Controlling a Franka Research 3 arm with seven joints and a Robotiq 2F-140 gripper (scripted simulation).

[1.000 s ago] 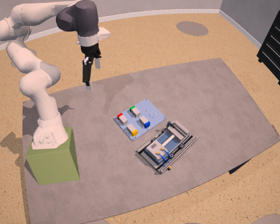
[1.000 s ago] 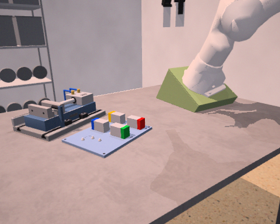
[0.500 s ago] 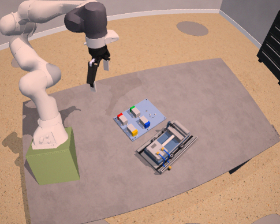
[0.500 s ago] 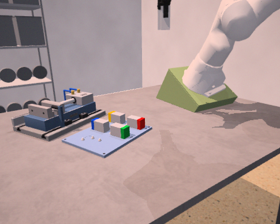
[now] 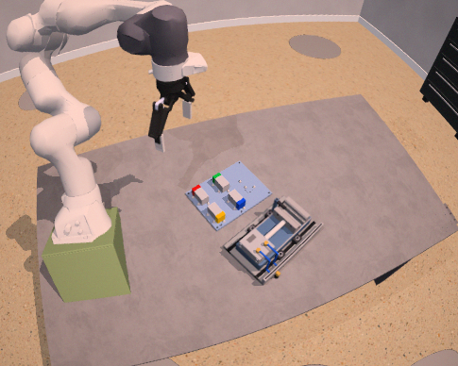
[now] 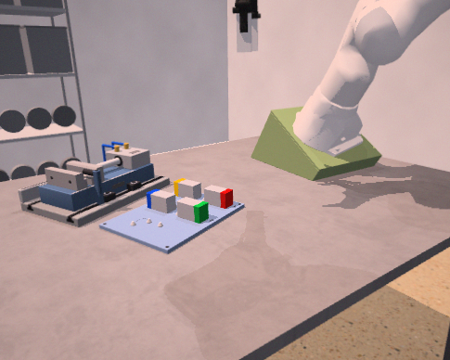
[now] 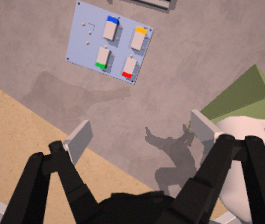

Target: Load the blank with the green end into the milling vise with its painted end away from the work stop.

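Gripper [image 5: 174, 129] [image 6: 247, 37] [image 7: 139, 123] is wide open, holding nothing. Nothing is done yet: the green-ended block [image 5: 221, 183] [image 6: 192, 210] [image 7: 102, 57] sits mid-frame from above, on the blue plate [image 5: 261, 190] [image 6: 166, 249] [image 7: 73, 52]; picking and loading are left.

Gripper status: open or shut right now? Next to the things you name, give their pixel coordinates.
Open: the gripper [image 5: 174, 126] [image 6: 247, 37] [image 7: 139, 123] has its fingers spread wide, with only a view of the surfaces below between them.
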